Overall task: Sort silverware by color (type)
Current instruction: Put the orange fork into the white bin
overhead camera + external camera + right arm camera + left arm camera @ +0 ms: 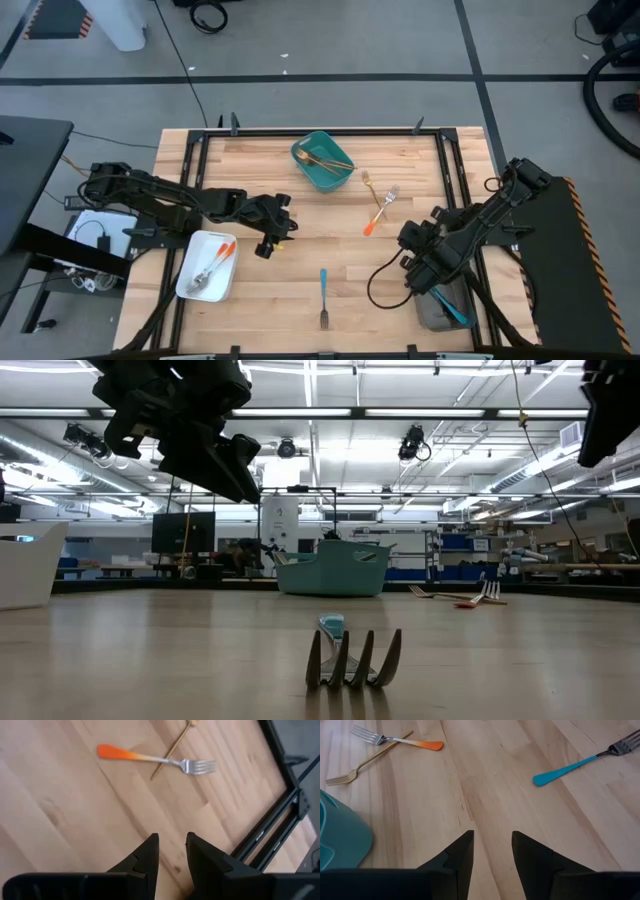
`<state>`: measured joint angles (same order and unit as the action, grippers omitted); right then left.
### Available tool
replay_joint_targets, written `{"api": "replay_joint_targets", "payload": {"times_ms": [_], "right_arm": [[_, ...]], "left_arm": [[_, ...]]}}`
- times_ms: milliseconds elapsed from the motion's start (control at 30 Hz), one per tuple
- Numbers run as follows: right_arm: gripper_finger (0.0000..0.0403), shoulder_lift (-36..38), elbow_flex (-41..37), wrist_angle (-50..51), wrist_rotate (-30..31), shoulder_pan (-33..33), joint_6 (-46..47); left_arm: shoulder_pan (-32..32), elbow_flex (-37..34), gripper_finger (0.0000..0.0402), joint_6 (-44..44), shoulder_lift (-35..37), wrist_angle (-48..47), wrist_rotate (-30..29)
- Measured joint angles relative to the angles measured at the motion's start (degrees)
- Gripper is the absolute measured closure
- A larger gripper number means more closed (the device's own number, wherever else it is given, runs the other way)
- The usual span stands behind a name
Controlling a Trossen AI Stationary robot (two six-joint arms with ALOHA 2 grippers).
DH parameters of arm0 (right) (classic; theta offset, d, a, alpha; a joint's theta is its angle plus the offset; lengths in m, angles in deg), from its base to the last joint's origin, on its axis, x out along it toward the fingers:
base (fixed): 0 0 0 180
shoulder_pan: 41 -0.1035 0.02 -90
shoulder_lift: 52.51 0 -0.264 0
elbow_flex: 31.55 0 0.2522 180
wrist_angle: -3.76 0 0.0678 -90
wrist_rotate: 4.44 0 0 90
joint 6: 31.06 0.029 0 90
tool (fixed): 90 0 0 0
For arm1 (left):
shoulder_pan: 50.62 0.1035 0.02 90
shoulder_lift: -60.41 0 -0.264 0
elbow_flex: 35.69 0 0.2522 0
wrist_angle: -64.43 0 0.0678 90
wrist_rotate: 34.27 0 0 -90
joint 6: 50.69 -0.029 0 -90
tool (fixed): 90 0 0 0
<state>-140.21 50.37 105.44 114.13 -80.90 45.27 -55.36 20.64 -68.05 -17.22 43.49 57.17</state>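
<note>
Here, slim blue-handled fork (323,297) with metal tines, smooth pale wooden table (300,215)

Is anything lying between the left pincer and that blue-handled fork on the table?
Nothing visible. Bare wood lies between the left pincer, open and empty, and the blue-handled fork. The orange-handled fork lies off to the side.
</note>
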Motion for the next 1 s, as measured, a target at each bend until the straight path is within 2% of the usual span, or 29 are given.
{"api": "replay_joint_targets", "payload": {"times_ms": [233, 500, 800, 1000], "right_arm": [[0.0300, 0.00, 0.00, -0.02, 2.90, 2.11, -4.86], [0.0301, 0.00, 0.00, 0.15, 6.39, 3.17, -10.00], [0.0301, 0.40, -2.46, -0.72, 7.79, 3.26, -9.95], [0.0301, 3.81, -5.46, -1.11, 8.03, 3.26, -7.56]], "left_arm": [[0.00, 0.00, 0.0260, 1.73, 0.00, 1.19, 0.00], [0.00, 0.00, 0.0260, 1.79, -0.62, 9.71, 0.00], [0.05, 0.00, 0.0260, 0.07, -6.86, 22.01, -0.02], [0.20, 0.00, 0.0260, 0.23, -10.27, 29.19, -0.09]]}}
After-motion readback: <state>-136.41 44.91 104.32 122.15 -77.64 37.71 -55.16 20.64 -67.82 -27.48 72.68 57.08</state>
